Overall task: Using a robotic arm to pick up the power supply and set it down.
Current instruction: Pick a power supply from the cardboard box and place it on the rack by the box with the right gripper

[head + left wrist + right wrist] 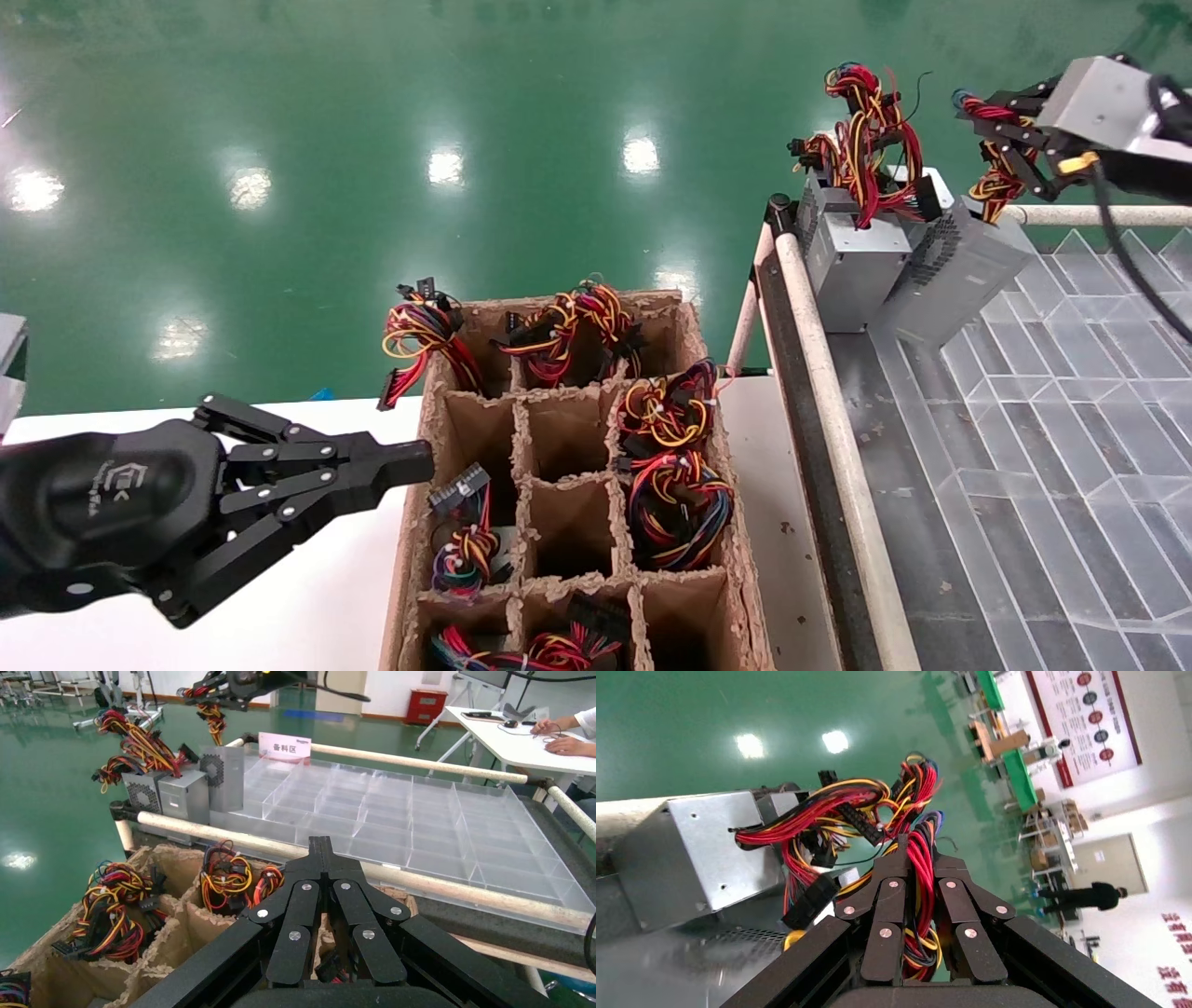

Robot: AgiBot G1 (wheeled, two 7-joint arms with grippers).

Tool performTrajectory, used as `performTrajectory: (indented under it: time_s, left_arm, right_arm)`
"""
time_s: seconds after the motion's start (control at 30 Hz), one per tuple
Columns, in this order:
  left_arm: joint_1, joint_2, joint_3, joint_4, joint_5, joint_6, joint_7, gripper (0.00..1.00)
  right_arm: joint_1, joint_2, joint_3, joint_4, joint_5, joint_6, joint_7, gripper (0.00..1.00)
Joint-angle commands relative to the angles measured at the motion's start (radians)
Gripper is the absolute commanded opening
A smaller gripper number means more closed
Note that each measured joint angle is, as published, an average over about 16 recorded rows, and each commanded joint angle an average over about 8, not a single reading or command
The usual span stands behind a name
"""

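Head view: the right gripper (pixel 1001 140) pinches the wire bundle (pixel 992 177) of the power supply (pixel 964 270), which leans tilted at the far left corner of the clear divided tray (pixel 1071 447), touching a second grey unit (pixel 852 266). The box hangs below the fingers, long axis sloping down toward the tray. The left gripper (pixel 410 463), fingers pressed together, is parked near the cardboard crate (pixel 745 559).

Left wrist view: its fingertips meet; both units stand at the tray's far corner.

Right wrist view: the fingers (pixel 891 888) clamp red and yellow wires.
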Motion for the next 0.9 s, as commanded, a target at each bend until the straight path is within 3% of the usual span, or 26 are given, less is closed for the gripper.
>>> performTrajectory:
  time_s: [0.03,0.33,0.8,0.87,0.9]
  left_arm:
    - [0.000,0.000,0.000,0.000,0.000,0.000,0.000,0.00]
    - [0.000,0.000,0.000,0.000,0.000,0.000,0.000,0.00]
    - [0.000,0.000,0.000,0.000,0.000,0.000,0.000,0.00]
    - [0.000,0.000,0.000,0.000,0.000,0.000,0.000,0.00]
    - [0.000,0.000,0.000,0.000,0.000,0.000,0.000,0.00]
  right_arm:
    - [-0.001,-0.018,0.001,-0.019,0.000,0.032,-0.014,0.00]
    - [-0.015,-0.069,0.028,-0.068,0.039,0.073,-0.048,0.00]
    - [-0.037,-0.100,0.031,-0.106,0.043,0.057,-0.056,0.00]
    - [-0.034,-0.102,0.032,-0.108,0.046,0.056,-0.051,0.10]
    - [-0.033,-0.103,0.034,-0.109,0.048,0.054,-0.048,0.23]
